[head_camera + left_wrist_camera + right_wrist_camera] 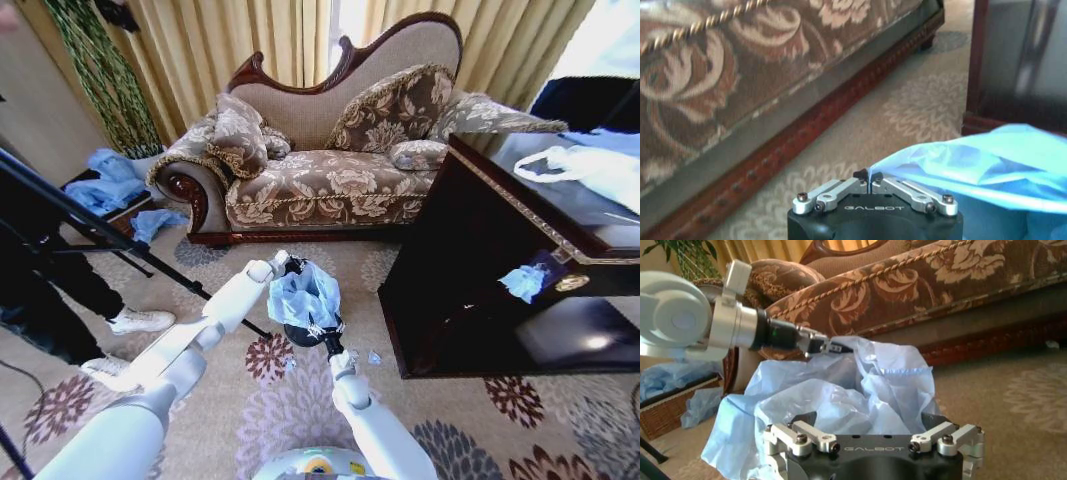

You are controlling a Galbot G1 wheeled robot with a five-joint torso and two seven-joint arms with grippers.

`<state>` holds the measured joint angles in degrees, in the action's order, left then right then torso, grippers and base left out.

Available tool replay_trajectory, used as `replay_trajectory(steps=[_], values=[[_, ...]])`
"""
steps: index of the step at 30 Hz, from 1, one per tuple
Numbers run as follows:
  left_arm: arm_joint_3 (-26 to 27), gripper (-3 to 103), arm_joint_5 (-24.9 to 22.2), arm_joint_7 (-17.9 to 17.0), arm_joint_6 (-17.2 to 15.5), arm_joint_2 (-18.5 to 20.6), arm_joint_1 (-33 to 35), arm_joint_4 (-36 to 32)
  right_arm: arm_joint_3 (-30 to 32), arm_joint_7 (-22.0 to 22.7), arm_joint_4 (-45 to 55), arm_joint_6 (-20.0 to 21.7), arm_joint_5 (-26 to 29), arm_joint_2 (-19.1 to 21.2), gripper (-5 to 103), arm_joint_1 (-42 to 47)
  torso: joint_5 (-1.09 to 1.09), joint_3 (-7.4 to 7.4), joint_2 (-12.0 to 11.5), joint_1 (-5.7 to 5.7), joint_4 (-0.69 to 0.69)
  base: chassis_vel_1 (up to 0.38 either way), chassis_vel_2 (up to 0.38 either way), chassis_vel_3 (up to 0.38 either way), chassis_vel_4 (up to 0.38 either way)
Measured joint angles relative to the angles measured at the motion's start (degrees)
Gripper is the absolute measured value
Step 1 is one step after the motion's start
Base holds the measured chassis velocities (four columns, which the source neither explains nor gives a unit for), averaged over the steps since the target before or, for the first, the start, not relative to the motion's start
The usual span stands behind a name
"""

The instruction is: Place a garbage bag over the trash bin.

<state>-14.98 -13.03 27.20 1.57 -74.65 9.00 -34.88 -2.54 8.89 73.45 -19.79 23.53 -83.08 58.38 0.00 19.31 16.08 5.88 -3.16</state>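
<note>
Garbage bag (303, 296), thin crinkly translucent light-blue plastic, sits bunched over my trash bin (302, 334) at the centre of the head view, on the patterned carpet (300, 400) in front of the sofa (330, 180). Only a glossy black curve of the bin shows below the plastic.

My left arm runs up from the lower left of the frame, white and jointed, bent at the wrist toward the far rim. My left gripper (869, 177) has its fingers pressed together on an edge of the film; the right wrist view shows that pinch (831, 346) lifting a peak of the bag.

My right arm rises from the bottom centre, short and steep. My right gripper (875, 432) sits against the bag's near side, linkages wide apart, fingers spread with rumpled plastic between them.

A dark wooden cabinet (470, 270) stands at the right.
</note>
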Motion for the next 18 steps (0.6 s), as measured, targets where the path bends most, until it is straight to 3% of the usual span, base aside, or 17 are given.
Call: replay_trajectory(steps=[6,18], values=[[2.2,0,0.7,0.0,0.4,-1.6,-0.5,4.9,0.0,0.0,0.5,-0.1,0.0,0.1,100,0.3,0.00,0.00,0.0,0.00,0.00,0.000,0.000,0.000,0.000],[5.1,0,1.5,0.1,-1.3,-1.9,0.7,6.6,-0.3,0.0,1.3,-0.1,0.1,0.4,100,0.6,-0.01,0.00,0.0,0.00,0.00,0.000,0.000,0.000,0.000]])
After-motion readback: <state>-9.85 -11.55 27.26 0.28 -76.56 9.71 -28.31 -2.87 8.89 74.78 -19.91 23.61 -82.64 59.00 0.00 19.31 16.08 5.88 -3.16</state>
